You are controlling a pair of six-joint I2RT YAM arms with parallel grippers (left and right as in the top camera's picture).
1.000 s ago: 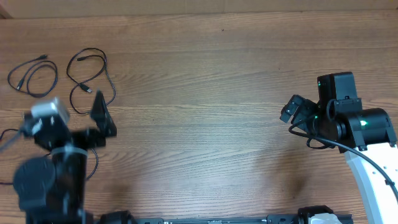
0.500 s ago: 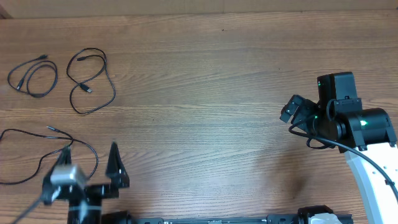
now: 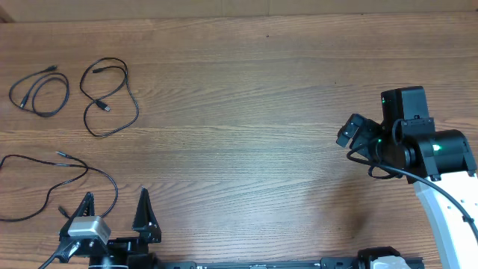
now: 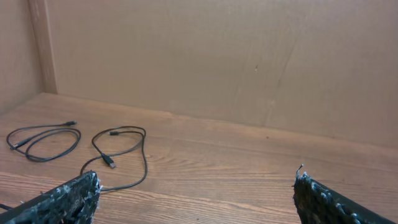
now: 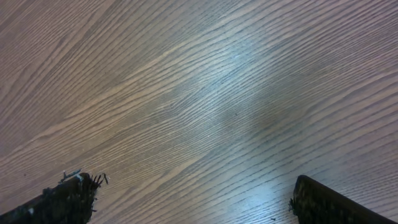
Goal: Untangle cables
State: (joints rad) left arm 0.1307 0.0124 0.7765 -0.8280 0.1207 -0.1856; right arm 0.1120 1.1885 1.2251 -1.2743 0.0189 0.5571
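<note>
Three thin black cables lie apart on the wooden table at the left. One small coiled cable (image 3: 39, 91) is at the far left, and shows in the left wrist view (image 4: 43, 134). A looped cable (image 3: 112, 97) lies to its right, also in the left wrist view (image 4: 121, 155). A third cable (image 3: 60, 179) lies at the left edge, nearer the front. My left gripper (image 3: 113, 205) is open and empty at the front left edge, just right of the third cable; its fingers show in the left wrist view (image 4: 196, 186). My right gripper (image 3: 351, 131) is open and empty over bare wood at the right (image 5: 193, 193).
A brown wall (image 4: 217, 56) stands behind the table's far edge. The right arm's body (image 3: 418, 142) with its thick black wire sits at the right side. The left arm's base (image 3: 89, 239) is at the front left edge.
My left arm has drawn back from beside the looped cable to the table's front edge, uncovering the third cable. The right arm has not moved.
</note>
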